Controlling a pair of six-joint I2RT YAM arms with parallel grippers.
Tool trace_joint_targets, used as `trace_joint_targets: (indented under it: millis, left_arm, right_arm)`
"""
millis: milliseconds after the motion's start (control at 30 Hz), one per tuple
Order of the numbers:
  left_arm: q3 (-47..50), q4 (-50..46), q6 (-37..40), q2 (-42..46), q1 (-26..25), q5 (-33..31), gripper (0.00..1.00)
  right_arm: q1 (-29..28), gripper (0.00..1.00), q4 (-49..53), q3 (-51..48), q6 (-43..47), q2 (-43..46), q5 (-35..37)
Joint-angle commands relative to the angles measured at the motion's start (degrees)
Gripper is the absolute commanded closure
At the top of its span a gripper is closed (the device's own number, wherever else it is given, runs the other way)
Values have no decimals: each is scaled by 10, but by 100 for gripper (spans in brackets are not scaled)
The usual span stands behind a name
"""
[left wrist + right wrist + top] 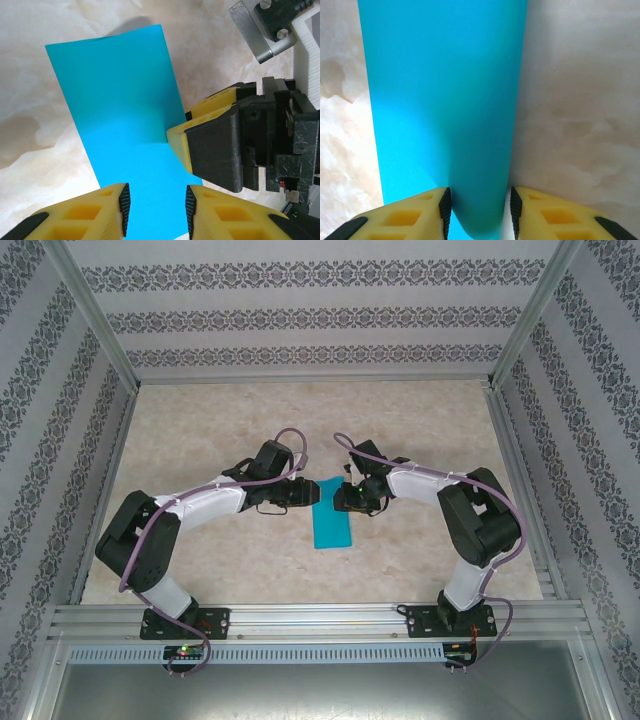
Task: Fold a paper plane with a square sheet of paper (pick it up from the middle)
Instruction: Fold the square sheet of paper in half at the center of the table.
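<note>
Folding stage, early: the square sheet of paper (332, 522) lies on the table (220, 410) as a narrow strip, doubled over lengthwise. We judge the first half-fold laid but not yet creased. From the right wrist, the fold line along one long edge looks rounded and puffed, not flat.

Left gripper (155, 207) sits at the strip's far end, coming in from its left side. Jaws narrow, with a clear gap; the paper runs flat beneath the gap, not pinched.

Right gripper (480, 210) meets the same far end from the strip's right side. Jaws narrow, astride the rounded fold. We cannot tell whether the pads press it.

Next move, as we read it: flatten that fold, pressing down and running along the long edge. One gripper should hold the strip still so the layers stay aligned.
</note>
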State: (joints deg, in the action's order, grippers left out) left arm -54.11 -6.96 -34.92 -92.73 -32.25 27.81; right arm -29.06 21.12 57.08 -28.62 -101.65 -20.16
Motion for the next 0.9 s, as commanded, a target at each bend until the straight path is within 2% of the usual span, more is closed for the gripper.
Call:
trace_joint_targets:
  millis: [0,867]
  left_arm:
    - [8,-13,10,16,7,-8,61]
    - [11,-9,3,13,10,-4,61]
  right_arm:
    - [-6,61,27,11,13,-8,21]
    - [-9,57,16,20,-25,-24,27]
